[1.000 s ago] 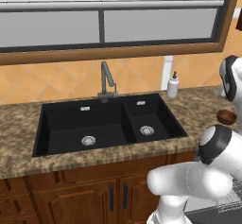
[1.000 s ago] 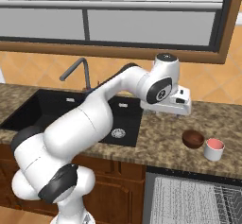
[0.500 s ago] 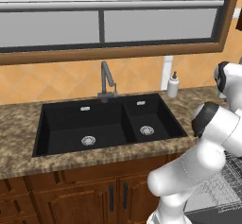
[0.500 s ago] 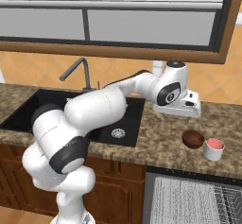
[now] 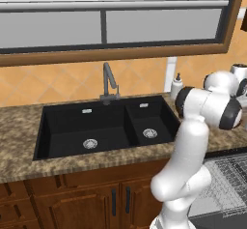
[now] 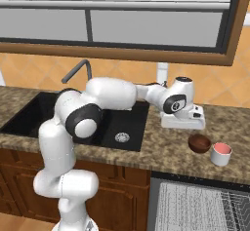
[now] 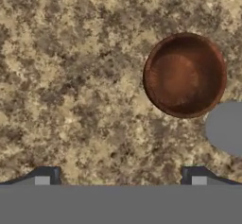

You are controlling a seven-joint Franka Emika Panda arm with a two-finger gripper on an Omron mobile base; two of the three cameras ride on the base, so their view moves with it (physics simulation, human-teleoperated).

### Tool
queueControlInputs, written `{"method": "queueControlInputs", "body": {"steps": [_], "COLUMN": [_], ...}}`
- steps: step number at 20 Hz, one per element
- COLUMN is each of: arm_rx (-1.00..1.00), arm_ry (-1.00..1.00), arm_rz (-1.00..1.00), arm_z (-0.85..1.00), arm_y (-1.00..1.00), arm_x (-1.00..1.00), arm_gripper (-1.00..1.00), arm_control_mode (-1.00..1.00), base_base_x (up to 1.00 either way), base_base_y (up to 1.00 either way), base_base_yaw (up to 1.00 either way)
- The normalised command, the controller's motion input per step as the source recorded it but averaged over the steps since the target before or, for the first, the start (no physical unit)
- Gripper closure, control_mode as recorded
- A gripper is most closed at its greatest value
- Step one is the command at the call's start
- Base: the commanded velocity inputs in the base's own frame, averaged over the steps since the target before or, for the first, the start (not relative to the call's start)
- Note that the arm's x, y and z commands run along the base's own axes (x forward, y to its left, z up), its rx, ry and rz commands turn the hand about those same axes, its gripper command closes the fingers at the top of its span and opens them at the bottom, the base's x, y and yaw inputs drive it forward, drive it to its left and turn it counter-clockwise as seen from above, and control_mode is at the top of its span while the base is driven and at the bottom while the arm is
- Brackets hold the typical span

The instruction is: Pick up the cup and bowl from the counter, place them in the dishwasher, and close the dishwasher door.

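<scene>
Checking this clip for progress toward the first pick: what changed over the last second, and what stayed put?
The arm swung right along the counter, bringing the open gripper from beside the sink to just left of the bowl. Nothing was grasped or released. The bowl and cup sit where they were, side by side on the counter, and the dishwasher rack remains pulled out below.

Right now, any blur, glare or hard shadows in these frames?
Hand view: sharp, flat light; the brown bowl throws no clear shadow on the counter, and the cup is cut off at the right edge. Right base view: even light, no glare, only soft shading beside bowl and cup. Left base view: crisp, dark sink keeps detail.
</scene>
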Motion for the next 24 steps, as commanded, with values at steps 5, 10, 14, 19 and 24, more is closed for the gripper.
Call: {"method": "queueControlInputs", "body": {"steps": [5, 10, 14, 19, 24], "arm_rx": [0.12, 0.12, 0.0, -0.09, -0.21], "arm_ry": [0.09, 0.02, -0.12, -0.03, 0.0], "arm_rz": [0.04, -0.08, 0.0, 0.0, 0.0], "arm_z": [-0.14, -0.12, -0.18, -0.46, -0.65], "arm_y": [-0.47, -0.55, 0.11, 0.37, 0.84], "arm_x": [0.63, 0.37, 0.0, -0.02, -0.13], "arm_gripper": [-1.0, -1.0, -1.0, -1.0, -1.0], "arm_control_mode": [-1.0, -1.0, -1.0, -1.0, -1.0], "base_base_x": [0.0, 0.0, 0.0, 0.0, 0.0], "base_base_y": [0.0, 0.0, 0.0, 0.0, 0.0], "base_base_yaw": [0.0, 0.0, 0.0, 0.0, 0.0]}}
